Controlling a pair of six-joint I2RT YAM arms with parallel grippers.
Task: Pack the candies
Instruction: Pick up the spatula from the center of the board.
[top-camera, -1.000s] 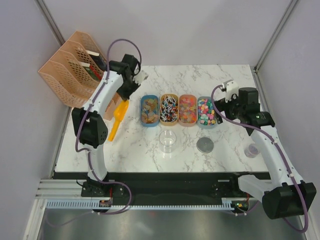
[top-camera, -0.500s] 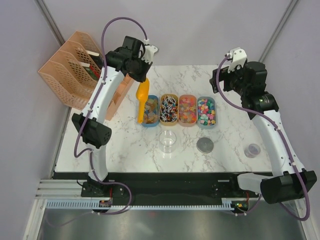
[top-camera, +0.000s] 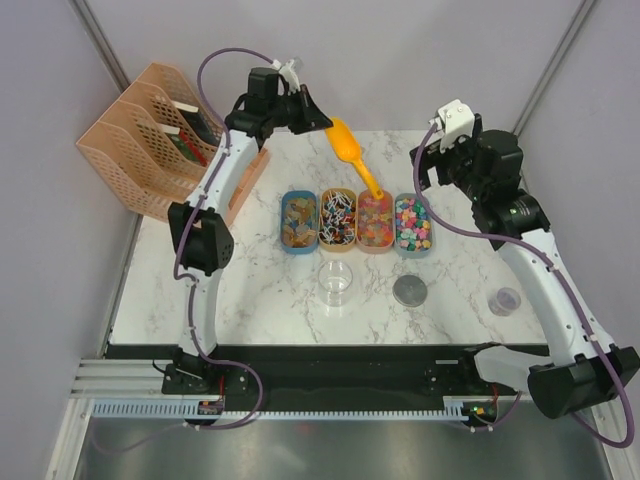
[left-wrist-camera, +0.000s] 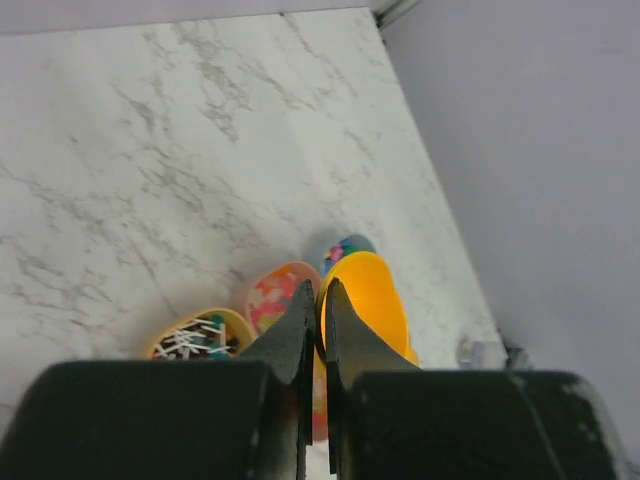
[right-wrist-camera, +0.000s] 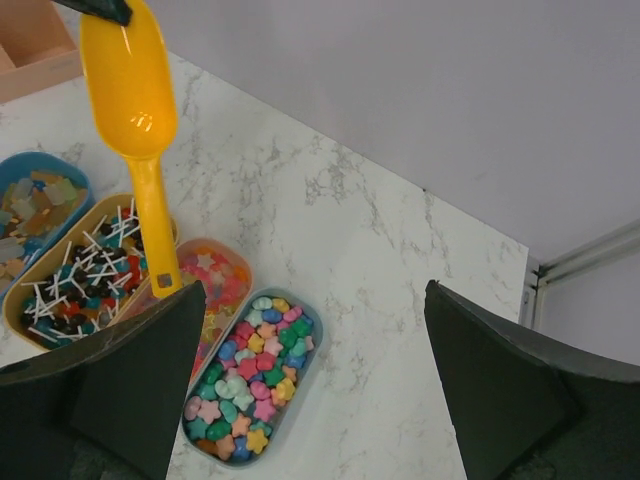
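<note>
marble counter (top-camera: 250, 290) fills the view, with a peach file rack (top-camera: 140, 135) at its far left corner. my right tool (right-wrist-camera: 312, 295) hangs near the far right corner, fingers wide apart. four oval trays (top-camera: 284, 222) sit in a row mid-counter. my left tool (left-wrist-camera: 320, 300) is clamped on the yellow scoop (top-camera: 350, 150), whose handle tilts down toward the third tray. the candies (right-wrist-camera: 245, 385) fill those trays.
</note>
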